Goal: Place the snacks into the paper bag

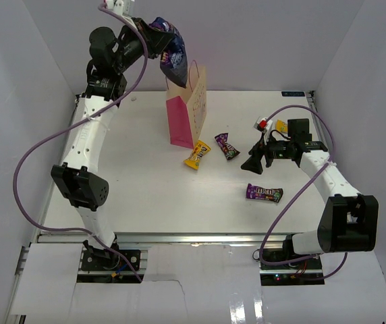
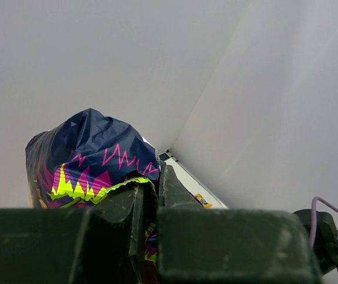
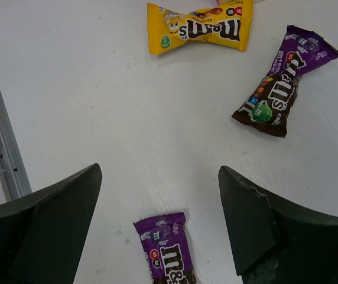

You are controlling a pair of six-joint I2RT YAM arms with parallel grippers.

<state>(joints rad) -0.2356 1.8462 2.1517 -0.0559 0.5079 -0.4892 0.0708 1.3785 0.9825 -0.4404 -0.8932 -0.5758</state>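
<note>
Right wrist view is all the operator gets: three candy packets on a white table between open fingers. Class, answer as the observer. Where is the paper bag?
Observer: The paper bag stands upright at the far side of the table, just beyond the yellow packet.
Operator: Is the left arm busy?
Observer: The left gripper is shut on the blue snack bag, held in the air beside the paper bag's top, not inside.

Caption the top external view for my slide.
Left gripper holds the blue snack bag above the paper bag; right gripper, jaws open, hovers over loose candy packets on the table.
</note>
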